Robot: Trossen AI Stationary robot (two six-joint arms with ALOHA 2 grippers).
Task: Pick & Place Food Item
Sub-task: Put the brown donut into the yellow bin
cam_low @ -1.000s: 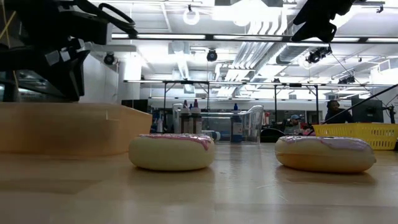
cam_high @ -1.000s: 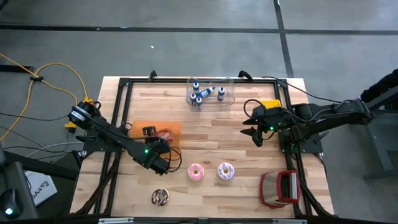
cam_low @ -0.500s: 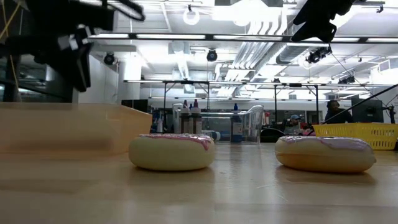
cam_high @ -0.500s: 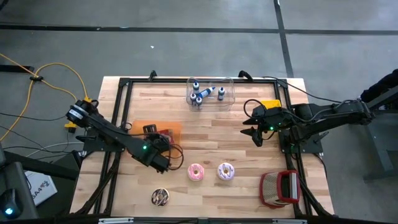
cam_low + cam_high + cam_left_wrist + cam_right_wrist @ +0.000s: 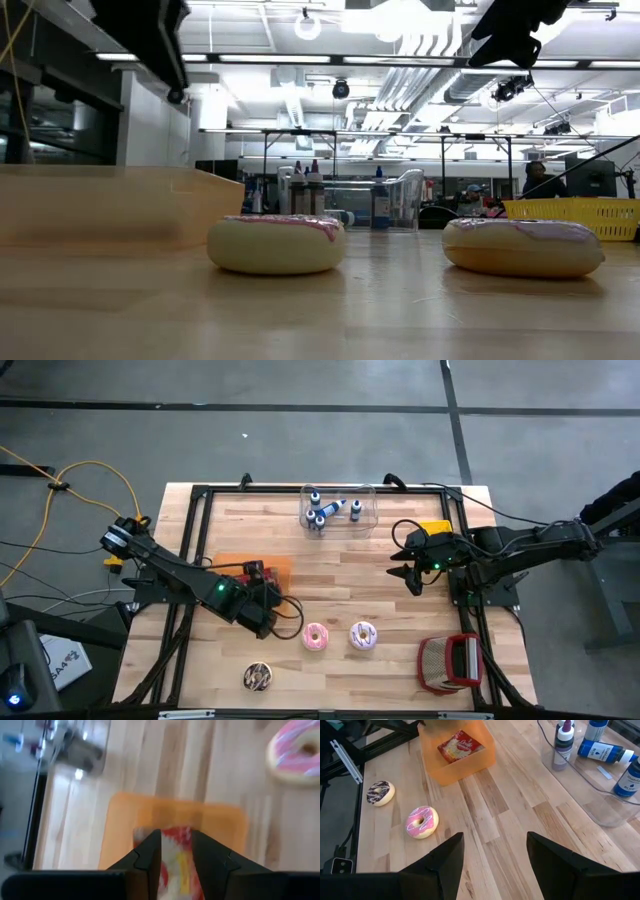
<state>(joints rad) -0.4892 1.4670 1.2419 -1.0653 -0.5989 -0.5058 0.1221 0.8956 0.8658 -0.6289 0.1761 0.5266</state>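
The food packet (image 5: 459,746), red and yellow, lay flat inside the orange bin (image 5: 470,767) on the left half of the surface (image 5: 340,565). Nothing was gripping it. The left claw (image 5: 176,840) hung directly above it with its fingers apart, and the packet showed through the gap between them in the left wrist view.

The main risk sat right there. With the fingers so closely in line with the packet, any descent or closing would likely catch a corner of the wrapper and drag it up the bin wall or out of the bin. The wrapper looked thin and slick, so a partial pinch would probably slip and leave it draped over the rim. A sideways swing made too low could also knock the light bin across the wood.

Just beside the bin, toward the front edge, lay a pink donut (image 5: 316,637), with a second frosted donut (image 5: 363,635) next to it and a chocolate donut (image 5: 258,677) nearer the front. If one of these was the next pick, the left arm's cabling and elbow, close to the pink one, might nudge it and roll it out of place.

The right claw (image 5: 495,840) waited over the right side of the surface, fingers wide and empty, well apart from the bin. The clear tub of bottles (image 5: 338,508) at the back lay near its reach, and a careless sweep could tip them.
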